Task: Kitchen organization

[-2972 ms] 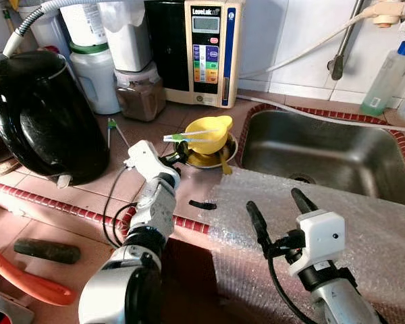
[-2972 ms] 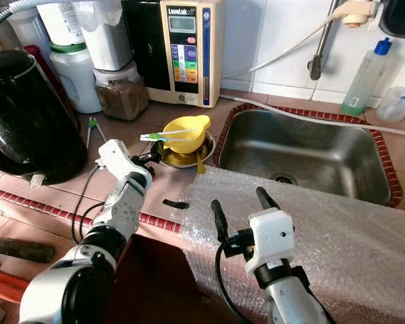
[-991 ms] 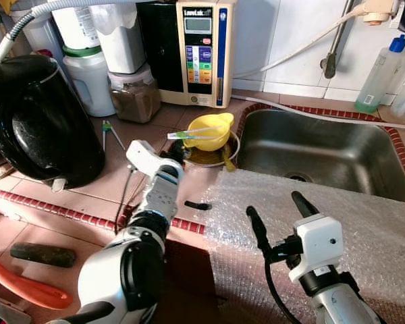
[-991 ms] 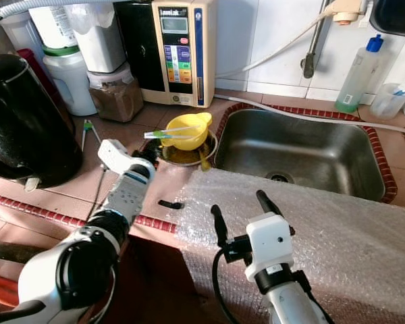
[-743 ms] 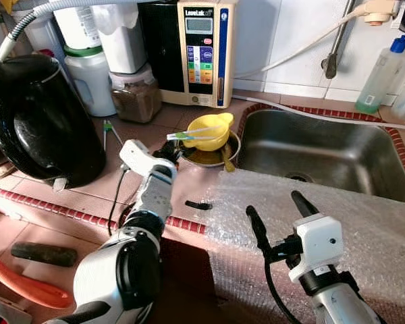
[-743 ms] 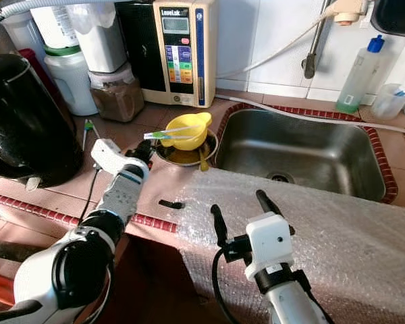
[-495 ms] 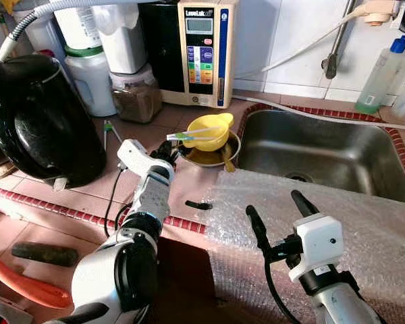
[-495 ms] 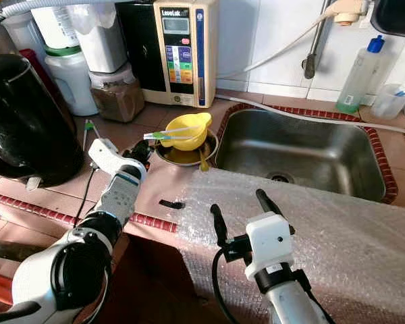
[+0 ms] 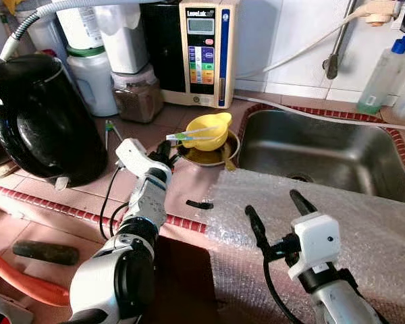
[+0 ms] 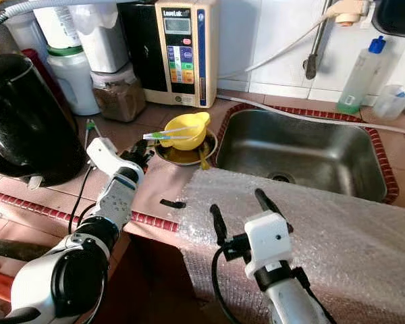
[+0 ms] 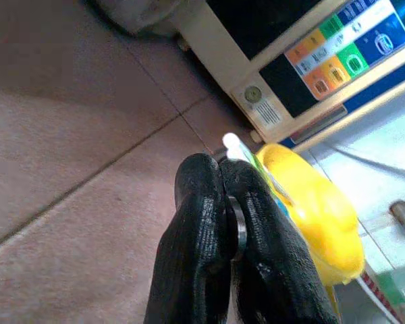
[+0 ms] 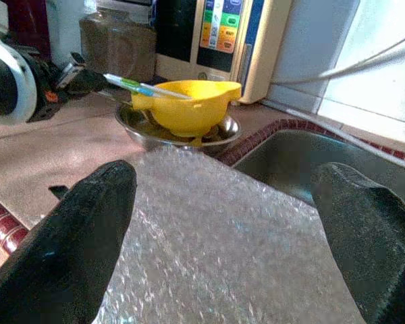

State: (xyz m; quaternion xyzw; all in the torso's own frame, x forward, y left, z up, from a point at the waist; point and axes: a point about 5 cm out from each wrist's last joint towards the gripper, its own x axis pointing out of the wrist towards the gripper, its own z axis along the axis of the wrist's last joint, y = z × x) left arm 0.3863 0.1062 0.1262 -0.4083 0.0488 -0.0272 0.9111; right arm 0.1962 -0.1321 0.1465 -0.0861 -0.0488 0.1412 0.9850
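Note:
A yellow funnel-shaped cup (image 9: 206,131) sits in a metal bowl (image 9: 227,156) on the tiled counter, just left of the sink (image 9: 324,152). A pair of joined green-and-white chopsticks (image 9: 189,136) lies across the cup. My left gripper (image 9: 163,158) is low over the counter just left of the bowl, its fingers shut and pointing at the cup (image 11: 310,216). Whether it holds anything cannot be made out. My right gripper (image 9: 271,204) hovers open above a sheet of bubble wrap (image 9: 364,223) at the counter's front, with nothing between its fingers.
A black kettle (image 9: 44,121) stands at the left, with jars and a water ioniser (image 9: 206,50) against the back wall. A small black piece (image 9: 199,204) lies near the counter's front edge. A plastic bottle (image 9: 381,77) stands behind the sink.
My left gripper has turned slightly but stayed close to the bowl's rim. The right gripper has stayed where it was, open.

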